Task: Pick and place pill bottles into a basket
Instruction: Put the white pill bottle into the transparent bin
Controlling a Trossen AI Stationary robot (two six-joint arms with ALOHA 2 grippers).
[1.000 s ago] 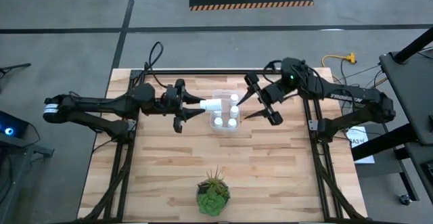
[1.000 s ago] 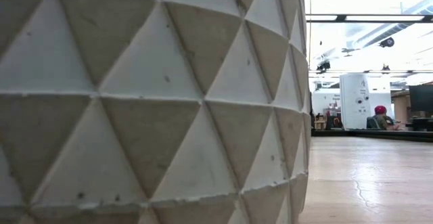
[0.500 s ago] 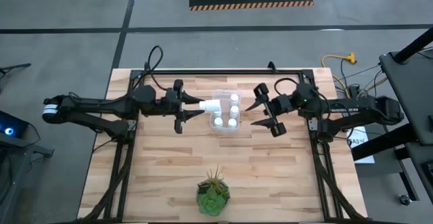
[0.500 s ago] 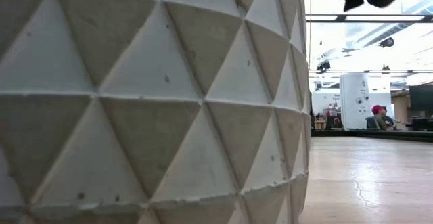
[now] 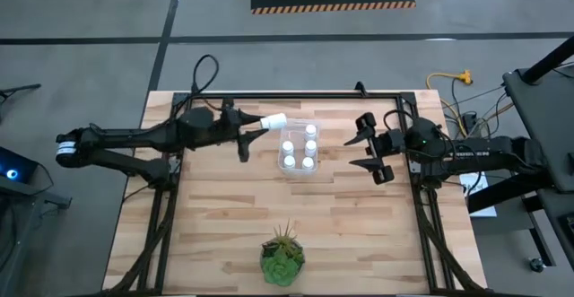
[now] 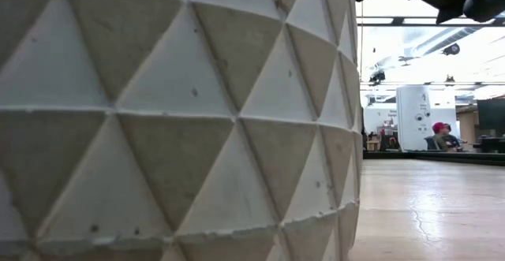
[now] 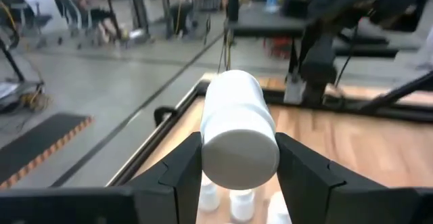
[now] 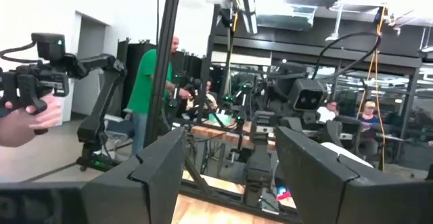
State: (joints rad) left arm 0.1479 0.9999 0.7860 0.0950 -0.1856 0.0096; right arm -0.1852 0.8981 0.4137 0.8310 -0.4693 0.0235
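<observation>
Risk, first entry: bottle slipping or falling outside the basket. Left gripper clamps this white bottle on its sides, lying level, cap end toward the gripper. In the high view the bottle hangs at the basket's far left corner, at or just outside the rim rather than over the open space. Judged cause of a miss: letting go here would likely send it onto the rim or the table, where a round bottle could roll off. A sideways drop could also knock over the bottles standing inside.

Risk, second entry: crowding. Five white caps show inside the basket, standing in a two-by-two block plus one more at the far right. Free room appears to lie at the far end only, so the bottle would need to go in there, ideally turned upright; otherwise it may rest on top of the others.

Position of bottle to gripper: in the left wrist view the bottle sits between the two dark fingers, touching both, with white caps of basket bottles visible just below it.

Right gripper: fingers spread apart, holding nothing, parked well to the right of the basket, above the table.

Other item: plant at the near edge, well apart from the work.
</observation>
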